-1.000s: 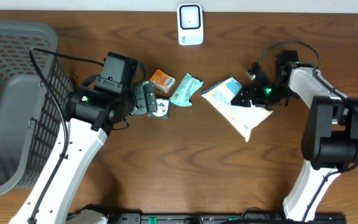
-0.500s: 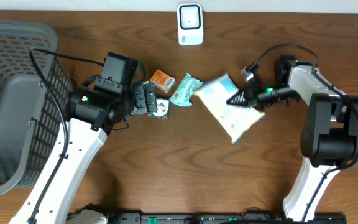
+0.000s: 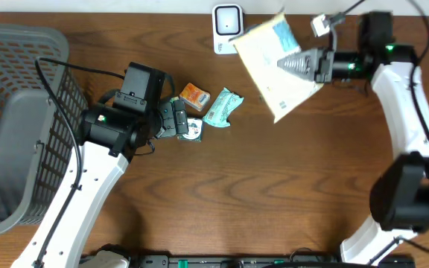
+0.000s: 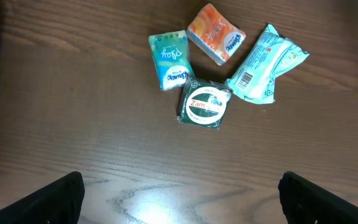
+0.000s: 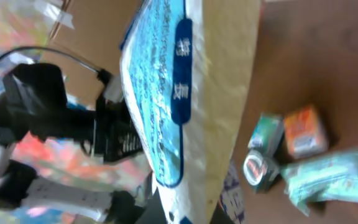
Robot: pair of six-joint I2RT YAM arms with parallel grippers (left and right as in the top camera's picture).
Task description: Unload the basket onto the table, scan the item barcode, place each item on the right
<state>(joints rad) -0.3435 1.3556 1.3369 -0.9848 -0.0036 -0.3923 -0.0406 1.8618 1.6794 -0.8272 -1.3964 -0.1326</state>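
The item, a cream bag with blue print (image 3: 274, 63), hangs in the air at the back of the table. My right gripper (image 3: 306, 65) is shut on its right edge. The bag's upper left corner lies close beside the white scanner (image 3: 228, 28) at the back centre. In the right wrist view the bag (image 5: 191, 93) fills the middle, pinched at the bottom by my right gripper (image 5: 188, 211). No barcode is readable on it. My left gripper (image 3: 177, 119) stays high over the small packs, and its jaws (image 4: 181, 202) stand wide open with nothing between them.
Small goods lie left of centre: an orange pack (image 4: 216, 34), a teal tissue pack (image 4: 166, 59), a square dark green pack (image 4: 205, 106) and a teal wrapped pack (image 4: 267, 62). A grey mesh basket (image 3: 21, 112) fills the left side.
My right gripper shut on the bag, then lifted it off the table and carried it back and left, up beside the scanner. The left arm has not moved.
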